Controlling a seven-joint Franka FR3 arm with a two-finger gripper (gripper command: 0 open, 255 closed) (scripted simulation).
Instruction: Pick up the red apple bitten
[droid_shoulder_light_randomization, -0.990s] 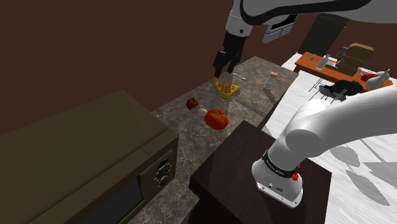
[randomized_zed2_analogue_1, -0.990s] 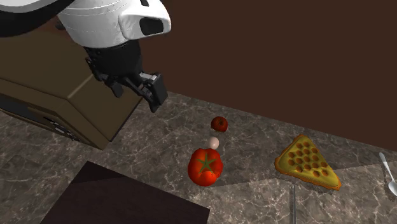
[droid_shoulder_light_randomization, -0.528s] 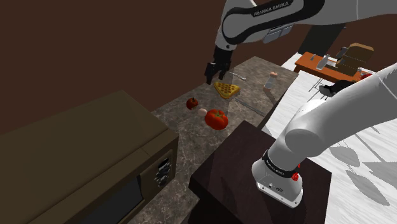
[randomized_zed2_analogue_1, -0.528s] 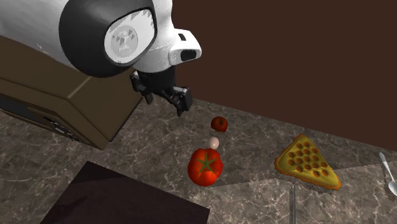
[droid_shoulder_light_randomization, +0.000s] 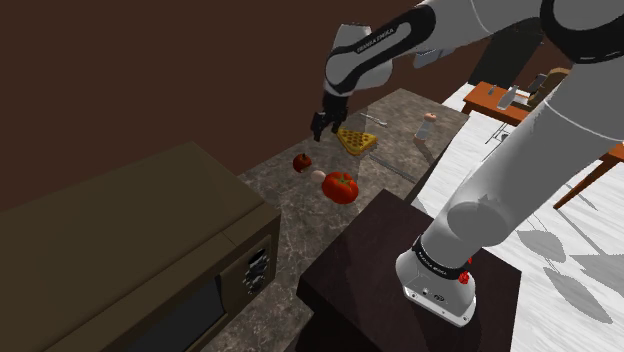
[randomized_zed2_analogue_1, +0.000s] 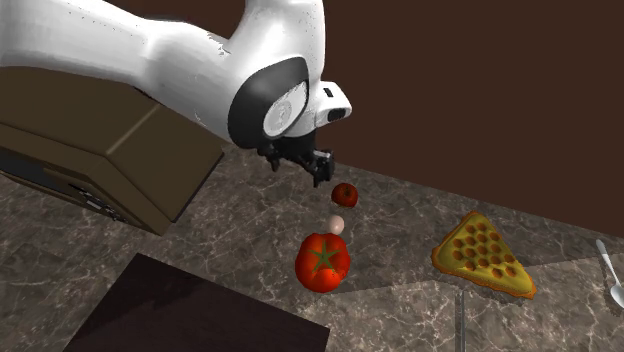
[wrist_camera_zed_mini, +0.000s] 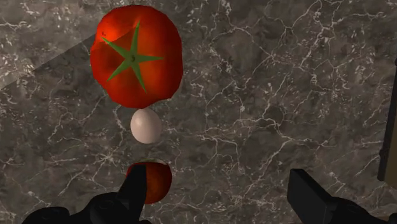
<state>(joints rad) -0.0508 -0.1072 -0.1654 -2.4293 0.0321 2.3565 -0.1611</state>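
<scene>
The bitten red apple (droid_shoulder_light_randomization: 302, 162) (randomized_zed2_analogue_1: 345, 194) is small and dark red and lies on the marble counter (droid_shoulder_light_randomization: 290, 215) close to the brown wall. A white egg (randomized_zed2_analogue_1: 336, 224) and a large red tomato (randomized_zed2_analogue_1: 322, 262) with a green star-shaped stem lie in a row in front of it. My black gripper (droid_shoulder_light_randomization: 319, 130) (randomized_zed2_analogue_1: 318, 172) hangs open a little above the apple, slightly off to its side. In the wrist view the apple (wrist_camera_zed_mini: 151, 181) is partly hidden behind one finger (wrist_camera_zed_mini: 135, 188) of the gripper (wrist_camera_zed_mini: 219, 191); the egg (wrist_camera_zed_mini: 146, 125) and tomato (wrist_camera_zed_mini: 135, 56) lie beyond it.
A yellow waffle wedge (droid_shoulder_light_randomization: 356, 140) (randomized_zed2_analogue_1: 483, 256) lies on the counter further along. A brown microwave-like box (droid_shoulder_light_randomization: 130, 260) (randomized_zed2_analogue_1: 110, 150) stands on the other side. A spoon (randomized_zed2_analogue_1: 610, 275) and a small bottle (droid_shoulder_light_randomization: 427, 128) sit near the counter's end. The dark stand (droid_shoulder_light_randomization: 400, 290) borders the counter.
The gripper has come down and moved across from the microwave side, ending just above the apple. Its fingers have stayed open. Nothing on the counter has moved.
</scene>
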